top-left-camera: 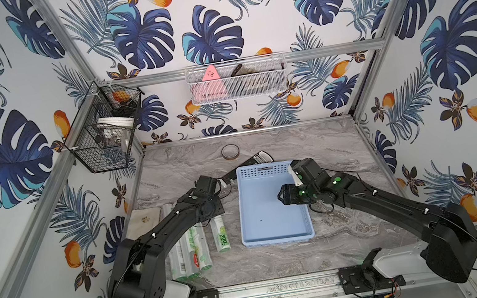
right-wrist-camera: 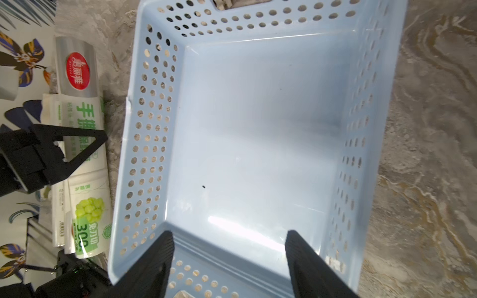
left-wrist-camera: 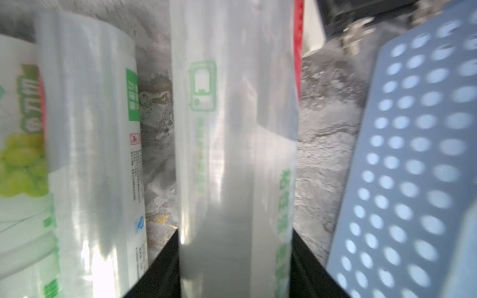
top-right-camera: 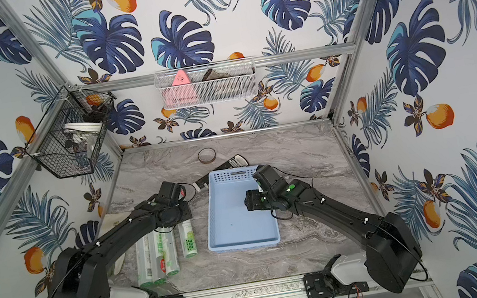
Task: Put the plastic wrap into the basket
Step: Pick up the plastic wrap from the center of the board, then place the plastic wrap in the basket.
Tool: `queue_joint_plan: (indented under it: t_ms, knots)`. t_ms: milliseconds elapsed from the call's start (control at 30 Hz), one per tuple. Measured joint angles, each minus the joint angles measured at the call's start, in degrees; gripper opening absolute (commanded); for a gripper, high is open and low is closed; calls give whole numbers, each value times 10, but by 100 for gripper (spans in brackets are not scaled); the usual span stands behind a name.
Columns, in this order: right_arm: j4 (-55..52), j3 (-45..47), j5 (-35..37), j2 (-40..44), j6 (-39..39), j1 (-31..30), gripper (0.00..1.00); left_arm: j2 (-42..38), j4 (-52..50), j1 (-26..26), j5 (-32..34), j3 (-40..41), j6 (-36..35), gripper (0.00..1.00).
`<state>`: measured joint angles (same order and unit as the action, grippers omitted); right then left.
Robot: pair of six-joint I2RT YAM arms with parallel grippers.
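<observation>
Several rolls of plastic wrap (top-left-camera: 203, 252) (top-right-camera: 167, 251) lie side by side on the marble table, left of the light blue basket (top-left-camera: 277, 241) (top-right-camera: 243, 247). My left gripper (left-wrist-camera: 235, 232) is shut on the roll nearest the basket (top-left-camera: 220, 233) (top-right-camera: 187, 239) (left-wrist-camera: 232, 129), gripped partway along. From above, the wrist hides the fingers. In the right wrist view a left finger (right-wrist-camera: 77, 147) crosses that roll (right-wrist-camera: 89, 219), which lies close beside the basket wall (right-wrist-camera: 149, 129). My right gripper (right-wrist-camera: 228, 234) (top-left-camera: 280, 196) hangs open over the basket, nothing between its fingers.
An off-white glove (top-left-camera: 144, 218) lies at the table's left edge, beside the rolls. A tape ring (top-left-camera: 230, 151) and a dark remote-like object (top-left-camera: 259, 156) sit behind the basket. A black wire basket (top-left-camera: 104, 125) and a white mesh basket (top-left-camera: 236, 80) hang on the walls.
</observation>
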<state>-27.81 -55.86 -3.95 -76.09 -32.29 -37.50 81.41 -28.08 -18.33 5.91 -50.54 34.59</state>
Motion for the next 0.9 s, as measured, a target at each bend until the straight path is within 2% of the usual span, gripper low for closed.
queue_joint_plan:
  t_ms: [200, 367, 667, 900]
  knots:
    - [42, 4, -43, -3, -2, 0, 74, -90, -26, -13, -17, -27, 10, 24]
    - [69, -3, -75, -13, -16, 0, 74, -111, -28, -41, -52, -57, 23, 24]
    - [118, -5, -122, -14, -43, 0, 74, -74, -8, -121, -82, -99, 62, 23]
    - [115, 3, -109, 6, -47, 5, 74, -21, 24, -177, -77, -129, 78, 23]
